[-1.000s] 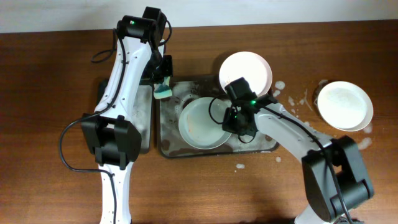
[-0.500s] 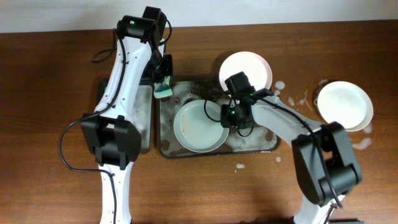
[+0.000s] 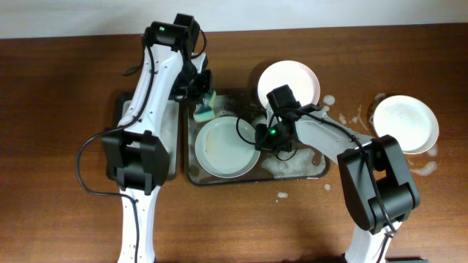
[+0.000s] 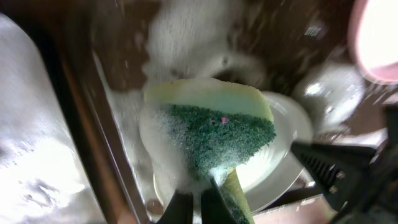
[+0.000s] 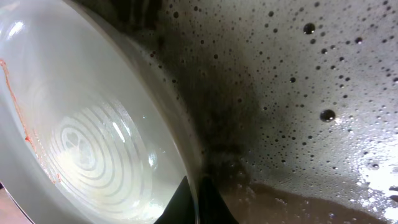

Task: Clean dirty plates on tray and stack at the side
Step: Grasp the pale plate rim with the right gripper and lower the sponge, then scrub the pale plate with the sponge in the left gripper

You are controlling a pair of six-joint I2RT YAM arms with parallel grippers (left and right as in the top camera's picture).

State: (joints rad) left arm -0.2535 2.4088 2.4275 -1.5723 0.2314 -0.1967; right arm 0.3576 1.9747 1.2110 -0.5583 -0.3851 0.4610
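Right gripper [image 5: 194, 199] pinched shut on glossy white plate [image 3: 225, 146] at its 3 o'clock rim; plate lies in foamy dark tray [image 3: 191, 174], slid left since earlier. Left gripper [image 4: 194, 206] clamps soapy green sponge [image 4: 217, 134], swung over tray's 11 o'clock corner, fingertips in view. Second plate [image 3: 289, 82] at tray's 1 o'clock, third plate [image 3: 404, 124] far right.

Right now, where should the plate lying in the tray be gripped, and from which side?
On the plate, pinch the thin raised rim at its right edge, coming from the right, where the right gripper is shut on it. It lies flat, open side up, so only the rim fits between fingers.
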